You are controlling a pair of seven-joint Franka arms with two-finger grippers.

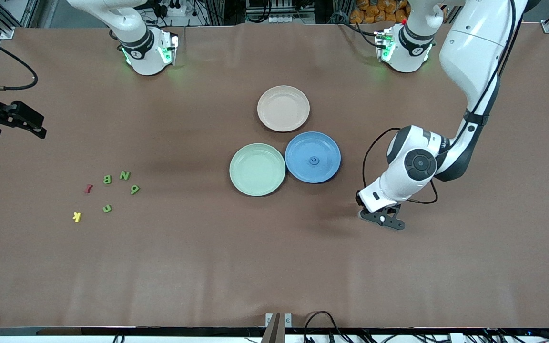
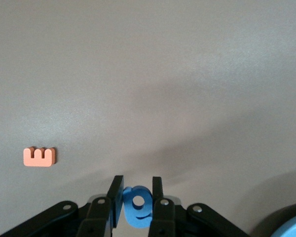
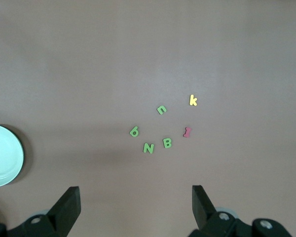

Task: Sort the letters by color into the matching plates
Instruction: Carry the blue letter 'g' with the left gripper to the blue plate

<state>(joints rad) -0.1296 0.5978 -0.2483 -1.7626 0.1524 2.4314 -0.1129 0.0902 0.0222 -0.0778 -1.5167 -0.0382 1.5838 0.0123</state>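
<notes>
On the tabletop (image 1: 274, 267), the blue plate (image 1: 324, 171) holds one blue letter (image 1: 313, 161); the mint plate (image 1: 257, 169) touching it is bare. Four green letters (image 1: 123, 175) lie flat toward the right arm's end. The left claw (image 2: 137, 205) pinches another blue letter (image 2: 138, 207), held level. The right claw (image 3: 135, 207) hangs spread wide.

Blue plate (image 2: 286, 226) cut off at frame corner.

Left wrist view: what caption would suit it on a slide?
Left gripper shut on a small blue foam letter, above the brown table, small orange foam letter nearby.
</notes>
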